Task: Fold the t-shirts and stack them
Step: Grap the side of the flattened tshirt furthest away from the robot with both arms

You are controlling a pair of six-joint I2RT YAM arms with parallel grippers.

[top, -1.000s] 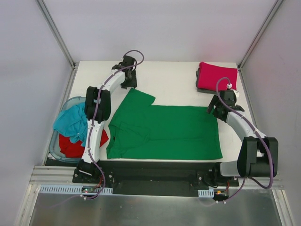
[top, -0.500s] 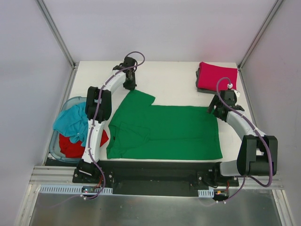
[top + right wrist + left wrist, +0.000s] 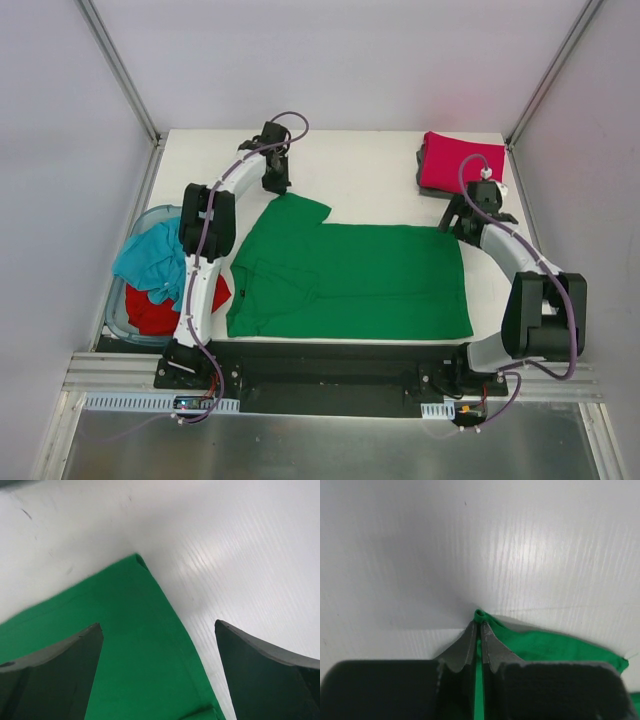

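**Far edge of the green shirt: one corner pinched, the other only straddled**

Nearest the arm bases, the green t-shirt (image 3: 350, 280) lies flat on the table (image 3: 370, 170), its long axis running left to right, collar end to the left and hem to the right; its near edge sits just beside the table's front lip; to the near left, off the shirt, the pale-blue tub (image 3: 140, 218) holds the teal t-shirt (image 3: 155, 258) heaped over the red t-shirt (image 3: 160, 312), both unfolded

Farther in, the move to come turns on the shirt's far edge; the left gripper (image 3: 277, 178) stands at the tip of the far sleeve, and in its wrist view the jaws are pressed together with a lip of green cloth caught between them (image 3: 479, 625); the right gripper (image 3: 458, 226) hangs over the far hem corner, jaws spread wide, and its wrist view shows that corner lying between the fingers (image 3: 157, 630), ungrasped; whether the fingers touch the cloth cannot be told; each arm is thus the nearer one to its own corner, and the right one likely has to drop and close before the far edge can be drawn toward the near side

Farthest back, at the right corner, the crimson-pink t-shirt (image 3: 455, 160) rests folded on the dark grey t-shirt (image 3: 424, 172); this stack lies near the right gripper but clear of the green cloth, so nothing seems to bar the fold
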